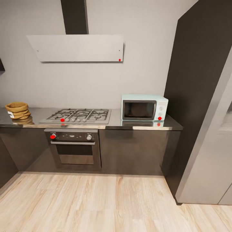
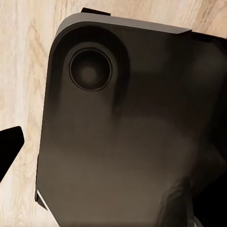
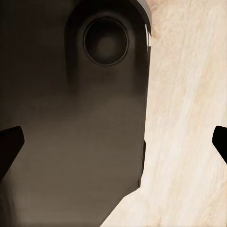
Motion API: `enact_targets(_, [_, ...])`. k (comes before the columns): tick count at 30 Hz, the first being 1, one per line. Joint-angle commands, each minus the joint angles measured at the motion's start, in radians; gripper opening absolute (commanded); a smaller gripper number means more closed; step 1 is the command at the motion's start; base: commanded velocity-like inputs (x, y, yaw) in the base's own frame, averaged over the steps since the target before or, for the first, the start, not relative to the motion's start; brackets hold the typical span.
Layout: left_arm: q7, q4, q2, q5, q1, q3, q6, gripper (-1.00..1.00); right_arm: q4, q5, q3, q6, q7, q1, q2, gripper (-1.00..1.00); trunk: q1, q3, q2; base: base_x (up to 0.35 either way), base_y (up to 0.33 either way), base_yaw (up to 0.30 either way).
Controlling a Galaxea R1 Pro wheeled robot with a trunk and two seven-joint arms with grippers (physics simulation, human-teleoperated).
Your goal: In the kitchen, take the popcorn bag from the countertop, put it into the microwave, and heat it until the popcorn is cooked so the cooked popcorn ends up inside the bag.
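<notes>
Popcorn bag (image 1: 17,111): tan sack, upright at the far left end of the bench (image 1: 141,125). Microwave (image 1: 144,108): mint-blue, door closed, at the bench's right end, well apart from the bag. Gas hob (image 1: 79,116) between them, built-in oven (image 1: 74,148) beneath. Right hand (image 3: 113,142): fingertips wide apart at the frame edges, holding nothing (over the robot's dark base and wood floor (image 1: 96,203)). Left hand: one fingertip (image 2: 9,146) visible; opening cannot be told.
</notes>
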Motion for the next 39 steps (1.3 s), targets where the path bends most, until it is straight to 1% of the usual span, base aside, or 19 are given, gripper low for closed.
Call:
enact_targets(1, [0.001, 0.000, 0.000, 0.004, 0.000, 0.006, -0.002, 1.00, 0.000, 0.001, 0.001, -0.002, 0.000, 0.000, 0.000, 1.00, 0.000, -0.001, 0.000, 0.000, 0.000, 0.000])
enact_targets(9, [0.001, -0.001, 0.000, 0.005, 0.000, 0.006, -0.002, 1.00, 0.000, 0.001, 0.001, -0.001, 0.000, 0.000, 0.000, 1.00, 0.000, -0.001, 0.000, 0.012, 0.000, 0.000])
enact_targets(23, [0.002, 0.001, 0.000, 0.009, 0.000, 0.006, 0.002, 1.00, 0.000, -0.003, -0.002, -0.003, 0.000, 0.000, 0.004, 1.00, 0.000, -0.001, 0.000, 0.302, -0.005, 0.000])
enact_targets(27, [0.002, 0.000, 0.000, 0.009, 0.000, 0.006, 0.001, 1.00, 0.000, -0.004, -0.002, 0.000, 0.000, 0.000, 0.001, 1.00, 0.000, -0.001, 0.000, 0.268, -0.166, 0.000])
enact_targets(39, [0.002, 0.000, 0.000, 0.007, 0.000, 0.006, 0.000, 1.00, 0.000, -0.002, 0.000, 0.000, 0.000, 0.000, -0.005, 1.00, 0.000, -0.001, 0.000, 0.218, -0.270, 0.000])
